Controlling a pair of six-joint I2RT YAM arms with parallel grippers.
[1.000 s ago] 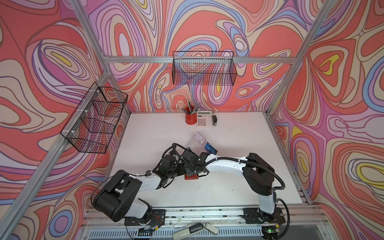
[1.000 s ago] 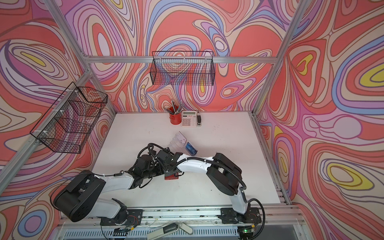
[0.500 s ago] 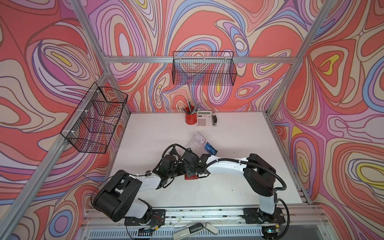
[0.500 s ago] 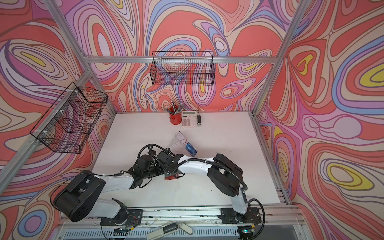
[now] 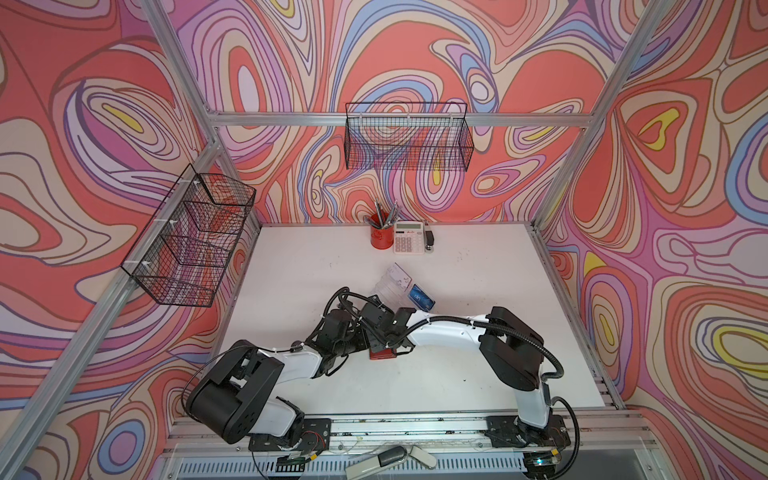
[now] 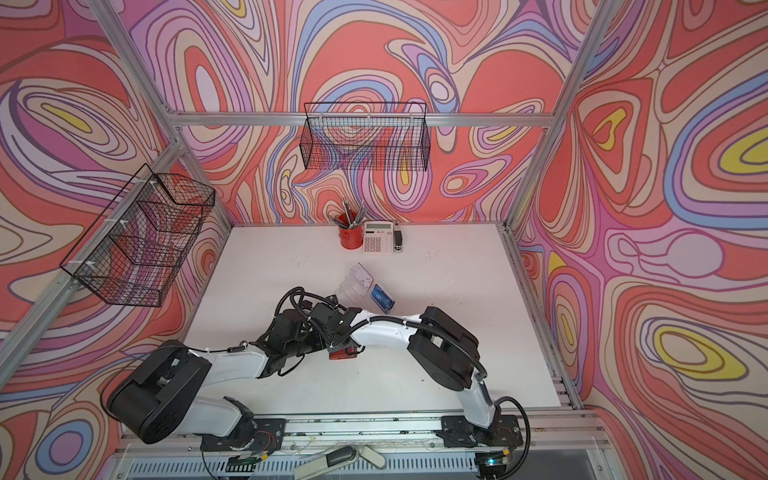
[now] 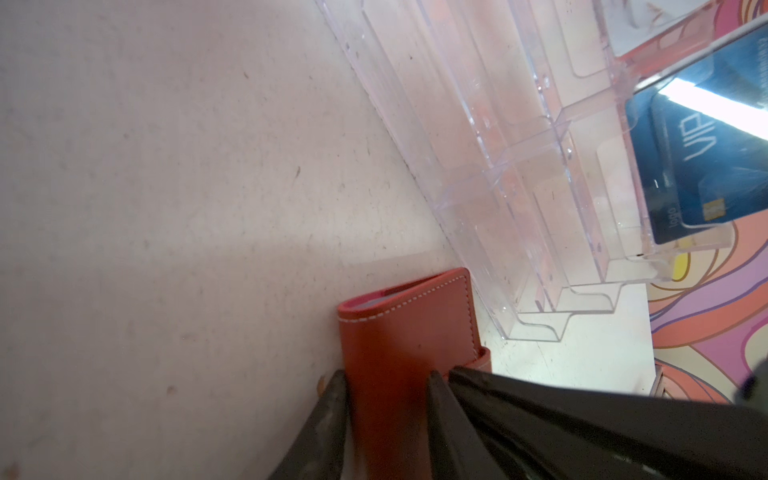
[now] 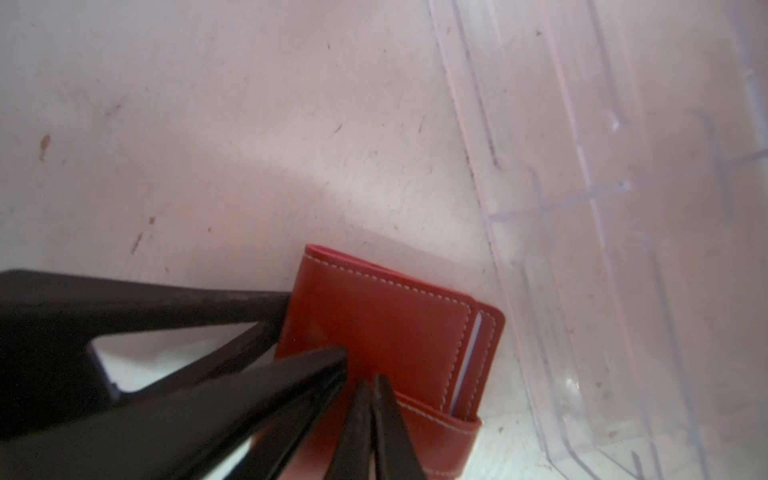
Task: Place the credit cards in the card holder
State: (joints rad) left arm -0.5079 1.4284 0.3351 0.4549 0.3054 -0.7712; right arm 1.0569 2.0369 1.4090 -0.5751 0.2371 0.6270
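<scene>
Two grippers meet over one red wallet (image 7: 407, 328) near the middle of the white table (image 5: 299, 266). The left gripper (image 7: 386, 376) is partly closed, with one dark finger at the wallet's left edge and the other over its upper face, clamping it flat on the surface. The right gripper (image 8: 371, 384) has its fingers pressed fully together, tips resting on the wallet's top flap; whether they pinch anything cannot be told. White stitching runs along the wallet's edges, and a thin pale edge (image 8: 467, 361) shows in its side slot. The clear, stepped card holder (image 5: 392, 284) lies just beyond the wallet, and one wallet corner sits just beside the holder's base edge with only a narrow strip of table between. A blue credit card (image 7: 715, 166) stands in a pocket on the right side of the holder as both top views show it; white lettering reads "VIP" and, smaller, "logo", beside a gold chip. At the far table edge stand a red pen cup (image 5: 381, 237), a white calculator (image 5: 409, 243) and a small dark object (image 5: 430, 241); their markings are too small to read. Open table surface lies left of the arms, right of the holder, and between the holder and the far row.
</scene>
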